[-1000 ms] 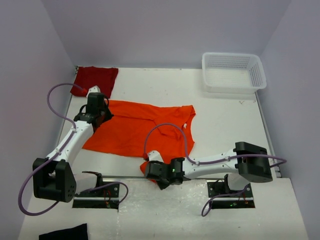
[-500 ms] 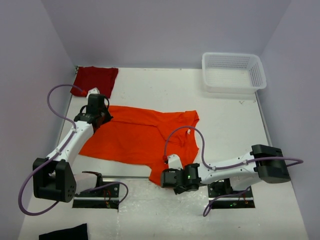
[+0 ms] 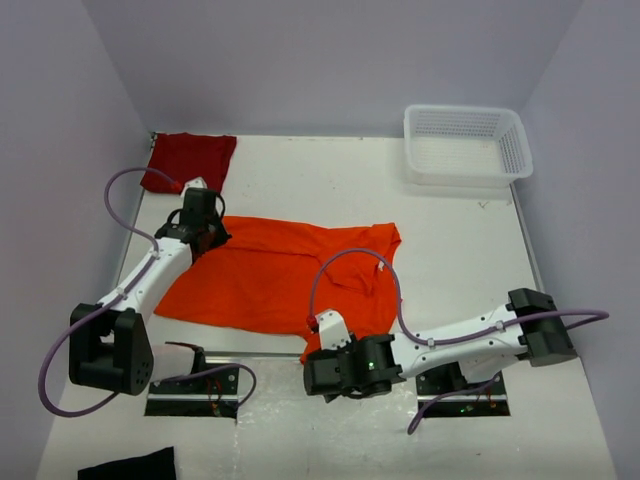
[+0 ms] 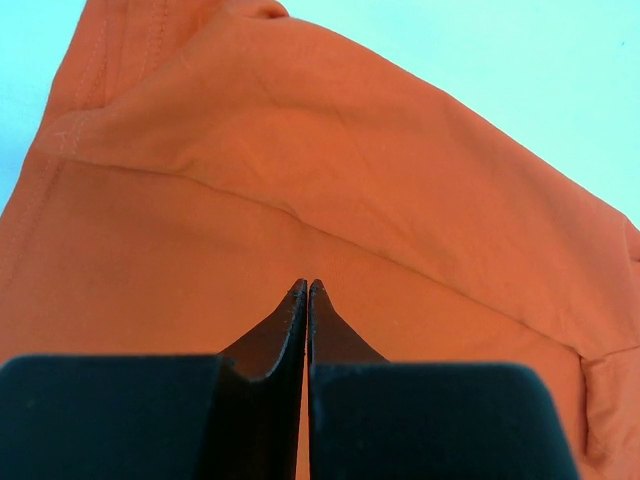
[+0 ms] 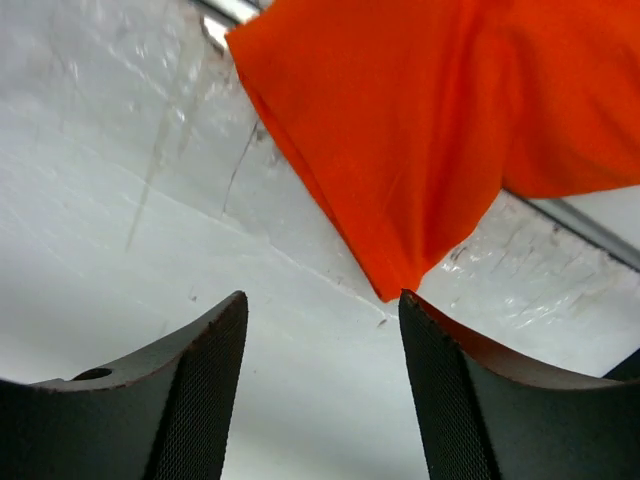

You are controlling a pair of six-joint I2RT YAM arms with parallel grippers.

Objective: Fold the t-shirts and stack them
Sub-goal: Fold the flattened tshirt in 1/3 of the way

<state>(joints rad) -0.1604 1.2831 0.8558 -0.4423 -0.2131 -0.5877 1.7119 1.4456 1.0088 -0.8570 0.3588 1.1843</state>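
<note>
Step in hand (judged): spreading the orange t-shirt (image 3: 280, 270) flat ahead of the first fold. Lying open but wrinkled across the centre-left of the table (image 3: 450, 260) in the top view, lower corner draped over the rail (image 3: 250, 352). Not yet folded.

Left gripper (image 4: 306, 290): fingers pressed together, holding nothing, hovering above the orange cloth. Right gripper (image 5: 322, 300): fingers apart, nothing between them, loose orange corner just above the right-hand finger in the wrist view.

Next move, probably: re-grip a hem or corner with the right gripper (a shallow bite, one layer only) and draw the cloth taut. Lift clear of the rail before pulling.

Surroundings:
- Crimson t-shirt (image 3: 188, 158): folded flat at upper left, near the left gripper. Keep out of the pinch.
- Purple cable (image 3: 350, 255): looped above the orange cloth. Possible snag.
- White mesh basket (image 3: 420, 165): upper right, well apart.
- Small black cloth (image 3: 130, 468): bottom left, well apart.
</note>
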